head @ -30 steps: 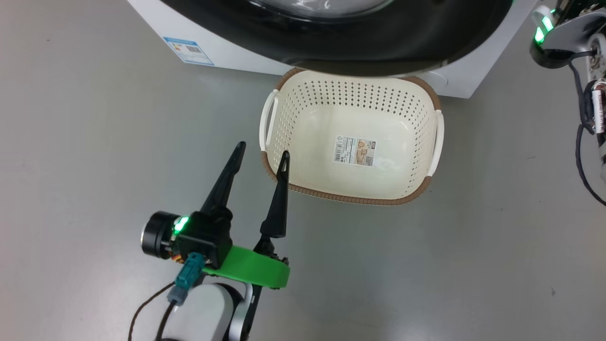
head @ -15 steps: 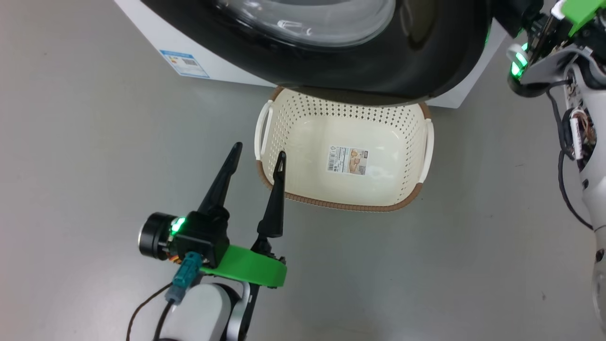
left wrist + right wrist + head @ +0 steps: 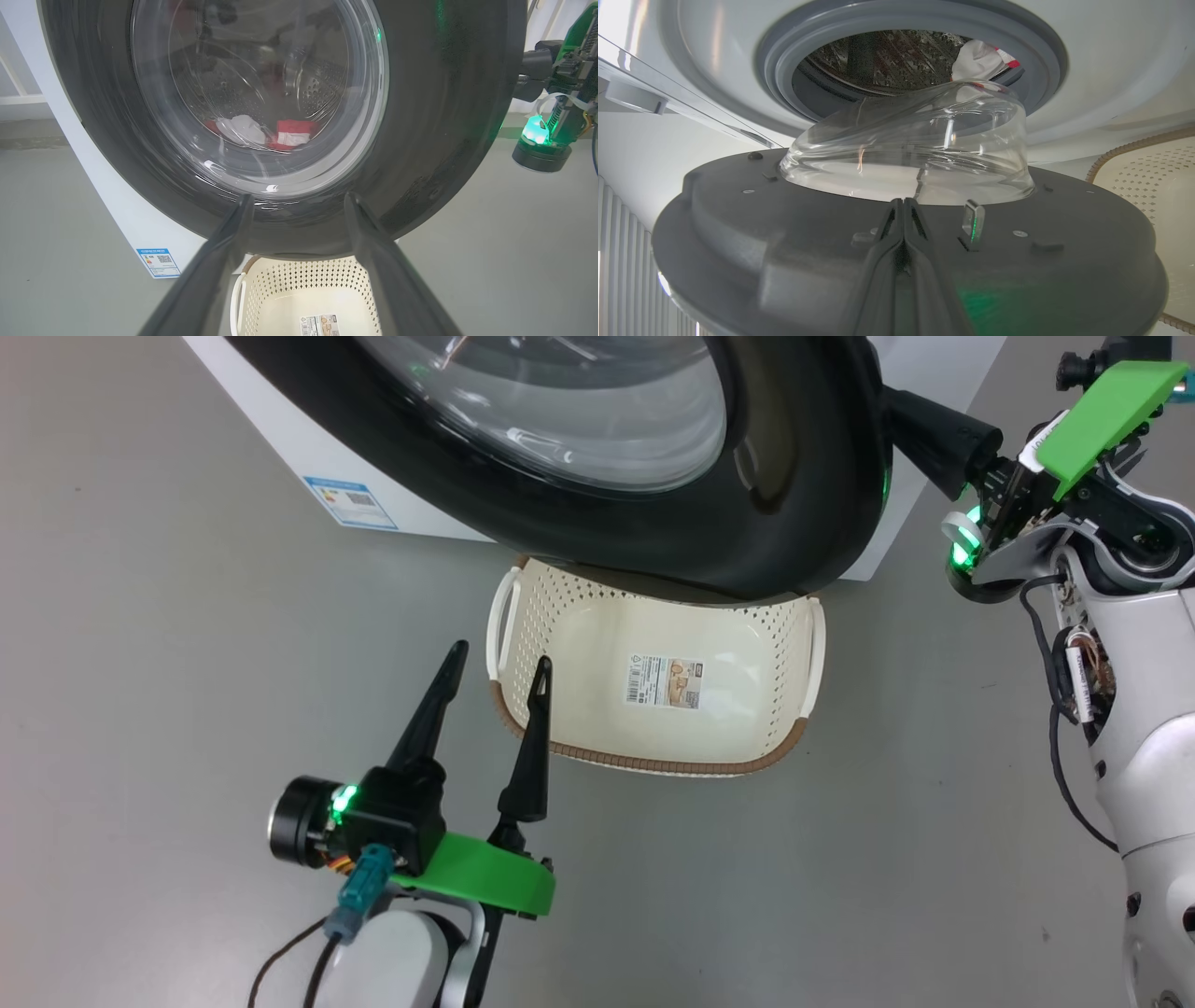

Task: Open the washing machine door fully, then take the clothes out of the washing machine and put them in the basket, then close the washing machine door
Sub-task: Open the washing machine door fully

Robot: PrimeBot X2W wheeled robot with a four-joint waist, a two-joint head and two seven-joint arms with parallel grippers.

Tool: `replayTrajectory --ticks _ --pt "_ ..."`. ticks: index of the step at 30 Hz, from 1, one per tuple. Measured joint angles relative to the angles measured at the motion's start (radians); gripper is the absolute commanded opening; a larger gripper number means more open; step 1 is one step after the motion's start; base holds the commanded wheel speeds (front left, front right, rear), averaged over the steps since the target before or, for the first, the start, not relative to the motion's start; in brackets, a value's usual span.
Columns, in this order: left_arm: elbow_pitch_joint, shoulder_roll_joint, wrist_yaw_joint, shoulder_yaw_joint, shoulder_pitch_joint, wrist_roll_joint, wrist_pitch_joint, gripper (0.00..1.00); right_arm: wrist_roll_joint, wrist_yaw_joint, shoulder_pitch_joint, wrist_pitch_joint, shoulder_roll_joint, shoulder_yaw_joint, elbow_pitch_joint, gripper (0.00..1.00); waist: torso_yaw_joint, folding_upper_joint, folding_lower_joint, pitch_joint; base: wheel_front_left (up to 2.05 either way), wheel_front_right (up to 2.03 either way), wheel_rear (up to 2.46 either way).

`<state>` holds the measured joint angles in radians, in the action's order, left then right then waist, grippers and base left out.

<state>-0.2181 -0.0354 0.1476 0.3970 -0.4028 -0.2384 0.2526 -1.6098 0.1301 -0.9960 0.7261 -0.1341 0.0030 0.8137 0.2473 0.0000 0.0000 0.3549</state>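
Note:
The washing machine door (image 3: pixel 794 476), black-rimmed with a bulging glass window, stands partly open over the far edge of the basket (image 3: pixel 644 763). My right gripper (image 3: pixel 910 415) is shut and empty. Its joined fingers (image 3: pixel 903 219) lie against the door's grey inner face (image 3: pixel 784 242), just below the glass bowl (image 3: pixel 906 144). My left gripper (image 3: pixel 499 658) hangs open and empty beside the basket's near left corner, its fingers (image 3: pixel 224 252) pointing at the door (image 3: pixel 444 116). The clothes, one white piece (image 3: pixel 243 129) and one red (image 3: pixel 292 135), lie in the drum of the washing machine (image 3: pixel 280 439). They also show past the grey rubber ring (image 3: pixel 784 70) as clothes (image 3: pixel 978 58).
The basket (image 3: pixel 280 289) has a label sticker (image 3: pixel 665 681) on its bare bottom. A blue label (image 3: pixel 348 502) marks the washer's lower front. Grey floor spreads left and right of the basket. My right arm's pale body and cables (image 3: pixel 1120 709) fill the right edge.
The head camera has shifted. The door has swung further out over the basket, with my shut right gripper following behind its edge. My left gripper has stayed open in place.

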Motion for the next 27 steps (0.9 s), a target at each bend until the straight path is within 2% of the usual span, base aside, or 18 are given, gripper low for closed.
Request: replayTrajectory --ticks 13,20,21,22,23,24,27 --pt "-0.026 0.0 -0.025 -0.003 0.015 0.02 0.0 1.0 -0.016 0.0 0.055 -0.091 0.016 -0.074 -0.077 0.0 -0.006 0.0 0.0 -0.026 0.0 0.0 0.0" --pt "-0.036 0.0 -0.026 -0.021 0.03 0.021 0.0 1.0 -0.027 0.0 0.188 -0.13 0.027 -0.135 -0.215 0.0 -0.022 0.0 0.0 -0.057 0.0 0.0 0.0" --pt "-0.038 0.0 -0.026 -0.022 0.036 0.021 0.0 1.0 -0.027 0.0 0.217 -0.14 0.03 -0.146 -0.24 0.13 -0.024 0.0 0.0 -0.063 0.0 0.0 0.0" --pt "-0.04 0.0 -0.026 -0.023 0.041 0.02 0.0 1.0 -0.026 0.0 0.249 -0.149 0.032 -0.154 -0.267 0.42 -0.027 0.0 0.0 -0.069 0.0 0.0 0.0" --pt "-0.04 -0.001 -0.027 -0.024 0.044 0.02 0.0 1.0 -0.026 0.0 0.282 -0.156 0.035 -0.159 -0.293 0.91 -0.029 0.0 0.0 -0.076 0.0 0.0 0.0" --pt "-0.041 0.0 -0.03 -0.026 0.05 0.02 0.0 1.0 -0.025 0.0 0.315 -0.161 0.039 -0.163 -0.318 1.0 -0.032 0.0 0.0 -0.083 0.0 0.0 0.0" --pt "-0.044 -0.001 -0.033 -0.031 0.063 0.02 0.0 1.0 -0.007 0.0 0.41 -0.191 0.053 -0.17 -0.386 1.0 -0.042 0.0 0.0 -0.099 0.0 0.0 0.0"
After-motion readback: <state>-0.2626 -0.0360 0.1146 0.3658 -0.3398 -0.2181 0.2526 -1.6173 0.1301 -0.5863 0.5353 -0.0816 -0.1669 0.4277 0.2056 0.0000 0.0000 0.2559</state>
